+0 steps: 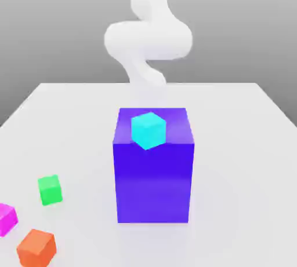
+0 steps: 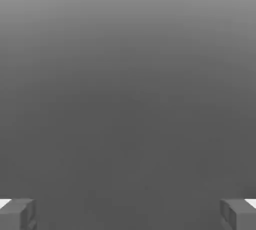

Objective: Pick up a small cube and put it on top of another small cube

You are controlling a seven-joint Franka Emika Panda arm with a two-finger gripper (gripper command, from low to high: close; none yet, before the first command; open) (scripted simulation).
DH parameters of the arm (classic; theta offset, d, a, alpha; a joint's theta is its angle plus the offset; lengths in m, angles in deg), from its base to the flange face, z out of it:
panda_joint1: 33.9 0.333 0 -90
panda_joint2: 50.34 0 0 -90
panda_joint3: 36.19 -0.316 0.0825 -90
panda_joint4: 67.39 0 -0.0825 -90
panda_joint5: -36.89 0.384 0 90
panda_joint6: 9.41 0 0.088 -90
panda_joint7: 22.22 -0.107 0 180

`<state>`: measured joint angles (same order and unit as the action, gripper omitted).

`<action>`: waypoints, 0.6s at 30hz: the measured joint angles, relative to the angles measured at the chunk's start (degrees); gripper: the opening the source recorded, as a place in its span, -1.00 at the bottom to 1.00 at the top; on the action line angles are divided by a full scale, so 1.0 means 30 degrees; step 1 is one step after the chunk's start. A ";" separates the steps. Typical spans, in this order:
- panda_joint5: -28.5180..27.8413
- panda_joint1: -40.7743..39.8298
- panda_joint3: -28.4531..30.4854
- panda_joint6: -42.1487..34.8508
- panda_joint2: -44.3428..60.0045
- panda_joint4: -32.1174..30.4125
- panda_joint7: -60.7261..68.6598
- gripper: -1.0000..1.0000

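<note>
The small magenta-pink cube (image 1: pixel 6 218) lies on the white table (image 1: pixel 243 161) at the exterior view's left edge, partly cut off by the frame. The small green cube (image 1: pixel 50 190) rests a short way behind it and to its right, apart from it. My white arm (image 1: pixel 148 40) rises behind the big block at the table's far side, well away from both cubes. In the hand view my gripper (image 2: pixel 128 214) is open, its two grey fingertips (image 2: pixel 17 214) spread wide with nothing between them, facing plain grey background.
A big blue-violet block (image 1: pixel 154 173) stands mid-table with a cyan small cube (image 1: pixel 148 130) on its top. An orange small cube (image 1: pixel 36 247) lies at the front left, close to the magenta one.
</note>
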<state>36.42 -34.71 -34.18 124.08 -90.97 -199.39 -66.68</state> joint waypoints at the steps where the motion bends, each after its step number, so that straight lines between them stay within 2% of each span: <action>1: -0.0047 -0.0123 0.0299 0.0246 0.0745 -0.0031 0.0215 0.00; 10: 0.0176 -0.1105 0.3150 0.2320 0.6942 -0.0296 0.2461 0.00; 18: 0.1862 -0.2515 0.5479 0.4119 1.2556 -0.0521 0.5500 0.00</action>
<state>42.00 -42.26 -17.74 136.44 -53.30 -200.95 -50.18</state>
